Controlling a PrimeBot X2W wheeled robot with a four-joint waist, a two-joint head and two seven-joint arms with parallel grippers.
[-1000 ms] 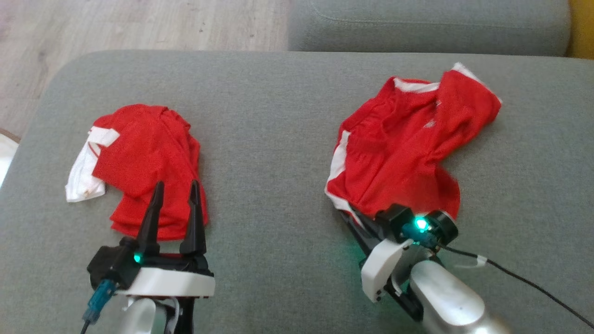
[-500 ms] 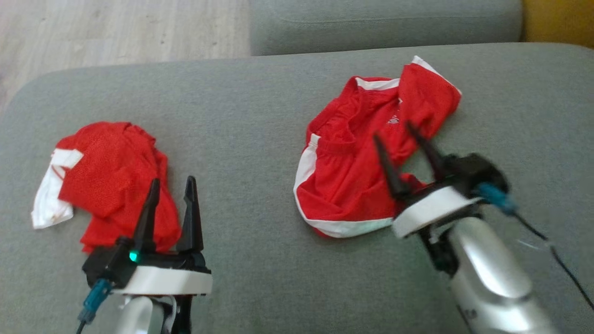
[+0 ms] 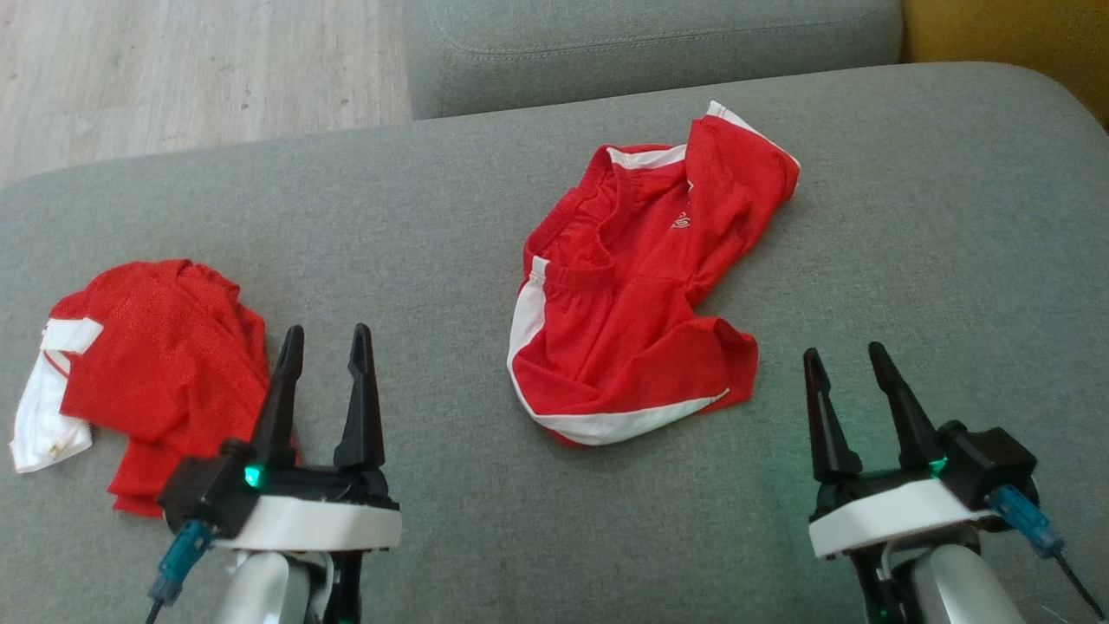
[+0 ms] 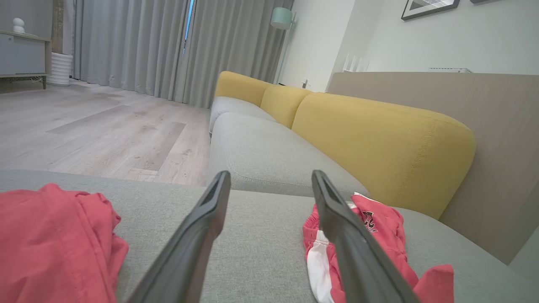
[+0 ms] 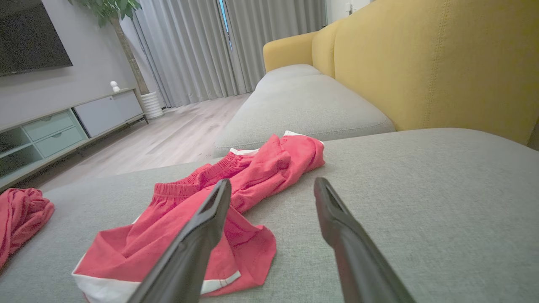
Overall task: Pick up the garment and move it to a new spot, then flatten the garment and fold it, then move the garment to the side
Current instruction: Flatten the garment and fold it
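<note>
The red garment is lying crumpled near the middle of the gray sofa seat, its white-trimmed hem toward 6 o'clock and one leg reaching toward 1 o'clock. Bare seat is stretching from it toward 3 o'clock up to the rounded edge, and toward 9 o'clock, where a second red garment is lying well apart. At 12 o'clock the seat is ending against the wooden floor and another gray cushion, and the garment's top is lying near that edge. The left end effector is hovering at 7 o'clock, fingers spread and empty, just beside the second garment. The right end effector is hovering at 5 o'clock, fingers also spread and empty, apart from the garment's lower right corner.

Half a second ago the right end effector was leaning over the garment's right part; now it is standing clear of the cloth. One second ago it was closed on the garment's lower left hem. The camera has turned, so the whole scene is sitting more to the left.
</note>
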